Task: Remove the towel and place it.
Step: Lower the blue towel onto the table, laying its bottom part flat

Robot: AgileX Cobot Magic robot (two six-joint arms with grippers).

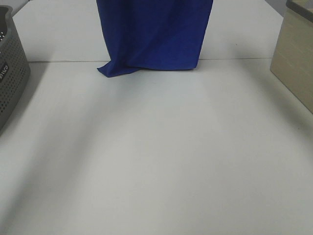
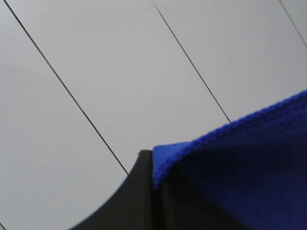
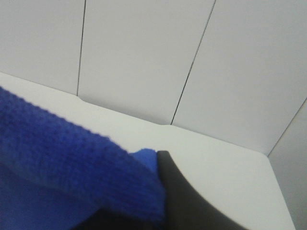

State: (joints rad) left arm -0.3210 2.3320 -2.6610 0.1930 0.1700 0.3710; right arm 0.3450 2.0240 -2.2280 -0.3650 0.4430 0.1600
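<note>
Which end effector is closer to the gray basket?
Left, likely. The left end effector pinches the towel corner nearer the gray basket; the right end effector pinches the opposite corner.

— How many towels?
— One blue towel, far middle.
— Containers?
— One grey perforated basket at the left edge and one beige box at the right edge.
— Claws?
— Two: the left claw and the right claw, each seen only in its wrist view.
— Worktops?
— One white worktop, with one seam across it.
</note>
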